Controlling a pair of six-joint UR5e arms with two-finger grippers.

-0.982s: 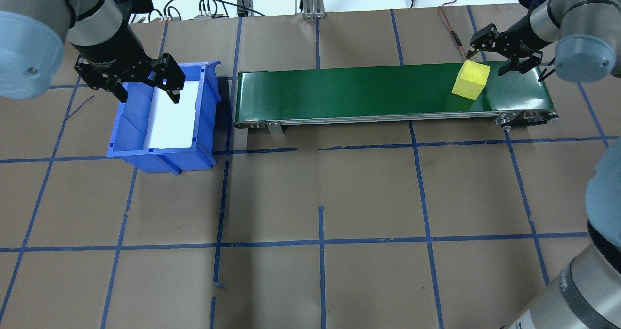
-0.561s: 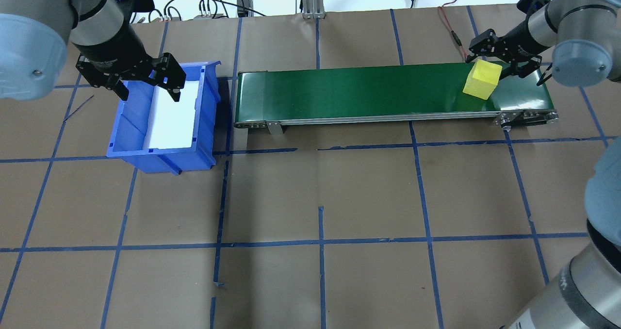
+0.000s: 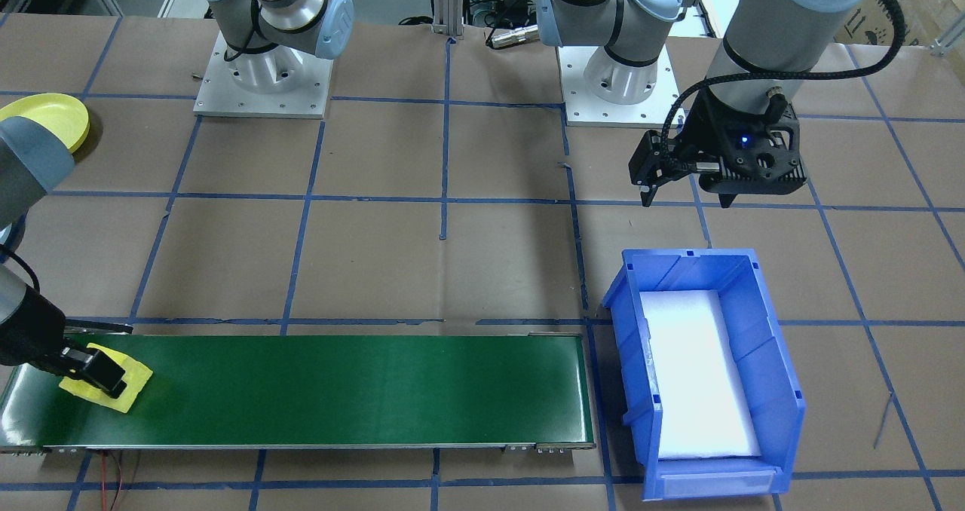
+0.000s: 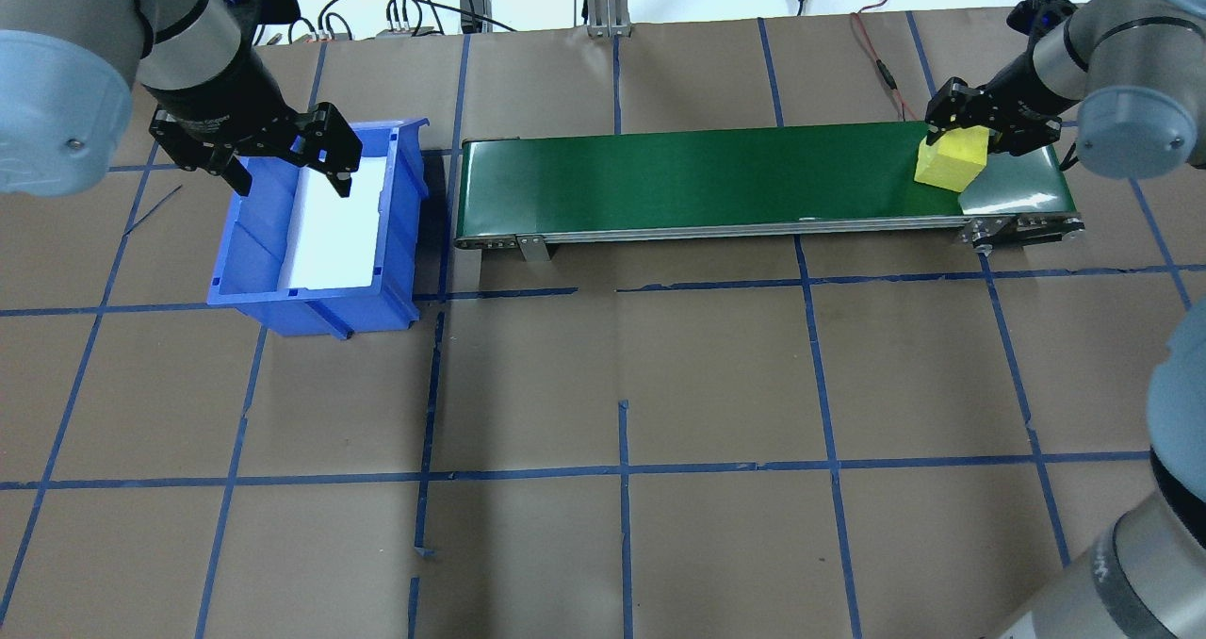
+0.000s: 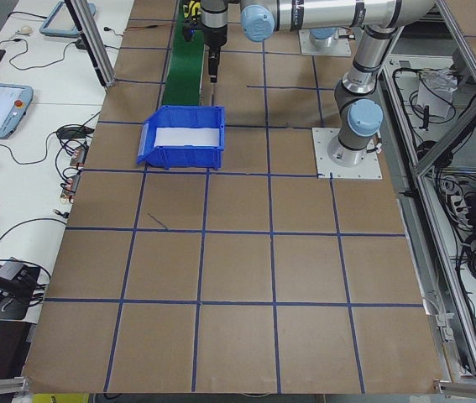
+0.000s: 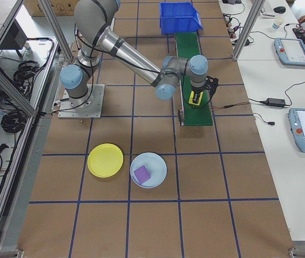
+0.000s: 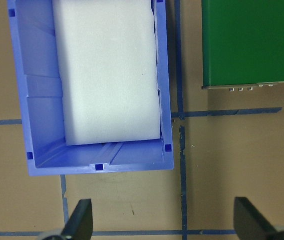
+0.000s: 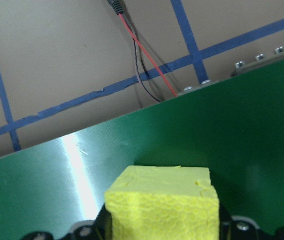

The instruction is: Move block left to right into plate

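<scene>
1. Yellow foam block (image 4: 952, 163) sits at the right end of the green conveyor belt (image 4: 716, 179), close to the end roller, with the right gripper (image 4: 985, 122) down over it. Its jaws look pressed against the block's sides — pinching it, as the wrist view suggests, though the fingertips themselves are cut off at that frame's bottom edge.

2. Left gripper (image 4: 283, 163) hangs spread and empty over the blue bin (image 4: 311, 300), which holds a white foam liner (image 3: 697, 375).

3. Risks, as I judge them: the block is soft foam and looks skewed to the belt, so an off-centre pinch could twist or squeeze it out on the lift. It also lies near the belt's end, where a slip could drop it off the edge onto the red cable (image 4: 871, 55).

4. Two plates wait well apart from the belt: a yellow plate (image 6: 105, 160) and a pale blue plate (image 6: 149, 170) carrying a purple block (image 6: 141, 173). Which plate is meant I cannot tell.

5. Contact depth on the block is hidden in every view.
</scene>
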